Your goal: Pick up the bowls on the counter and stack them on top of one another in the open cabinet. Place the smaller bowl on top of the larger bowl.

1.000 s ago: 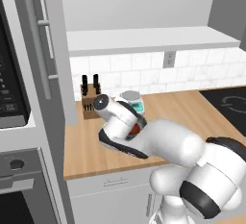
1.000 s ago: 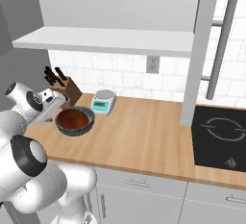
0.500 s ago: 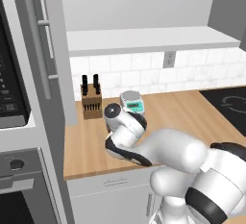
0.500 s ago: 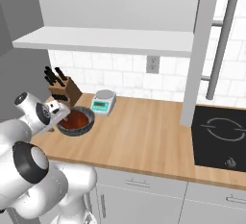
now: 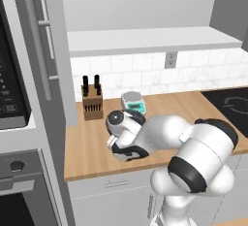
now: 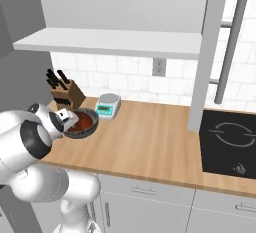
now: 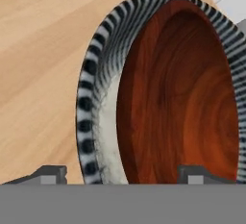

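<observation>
The larger bowl (image 7: 93, 98), dark with a ribbed outside, stands on the wooden counter (image 6: 150, 142) in front of the knife block. A smaller red-brown wooden bowl (image 7: 178, 98) sits nested inside it; the pair also shows as the bowls (image 6: 81, 123) (image 5: 130, 154). My gripper (image 7: 122, 175) (image 6: 67, 120) is open and low over the near rim. One fingertip is outside the ribbed wall and the other is over the red-brown inside. The open cabinet's white shelf (image 6: 115, 42) (image 5: 145, 40) hangs above the counter.
A knife block (image 6: 65, 92) and a small white scale (image 6: 107, 105) stand just behind the bowls by the tiled wall. A black cooktop (image 6: 230, 142) lies at the right. A tall grey door with a bar handle (image 6: 212, 52) hangs right of the shelf.
The hand has come down and moved in over the bowls' near rim. The bowls have stayed in place.
</observation>
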Robot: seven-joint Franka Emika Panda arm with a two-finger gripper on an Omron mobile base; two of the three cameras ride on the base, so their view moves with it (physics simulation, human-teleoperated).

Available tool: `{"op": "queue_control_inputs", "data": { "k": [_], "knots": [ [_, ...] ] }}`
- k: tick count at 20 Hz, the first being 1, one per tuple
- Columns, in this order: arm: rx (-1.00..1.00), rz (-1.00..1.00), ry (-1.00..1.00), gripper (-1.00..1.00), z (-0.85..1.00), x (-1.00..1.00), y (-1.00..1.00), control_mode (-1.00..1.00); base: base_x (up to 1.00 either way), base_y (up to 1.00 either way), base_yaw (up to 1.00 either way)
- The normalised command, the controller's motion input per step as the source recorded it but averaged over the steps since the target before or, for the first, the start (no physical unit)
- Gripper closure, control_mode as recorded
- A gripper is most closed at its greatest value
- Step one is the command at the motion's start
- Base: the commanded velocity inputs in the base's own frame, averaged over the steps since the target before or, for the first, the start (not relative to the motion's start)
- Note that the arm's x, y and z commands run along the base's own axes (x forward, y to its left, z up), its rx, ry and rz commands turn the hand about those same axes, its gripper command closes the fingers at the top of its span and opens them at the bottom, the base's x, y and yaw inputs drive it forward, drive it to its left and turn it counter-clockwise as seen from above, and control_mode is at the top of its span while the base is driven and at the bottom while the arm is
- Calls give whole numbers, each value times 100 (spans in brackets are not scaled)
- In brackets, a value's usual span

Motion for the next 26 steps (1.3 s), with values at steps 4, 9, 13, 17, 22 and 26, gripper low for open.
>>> {"op": "queue_control_inputs", "data": {
  "k": [4,9,13,17,22,26],
  "knots": [
    [0,0,0,100,-7,14,-3,-100,0,0,0],
    [1,1,0,100,45,-22,-13,-100,0,0,0],
    [1,6,-9,100,100,-88,-1,-100,0,0,0],
    [0,5,-7,100,100,-89,0,-100,0,0,0],
    [0,3,-8,100,100,-81,0,-100,0,0,0],
    [0,1,-5,100,100,-59,0,-100,0,0,0]
  ]
}}
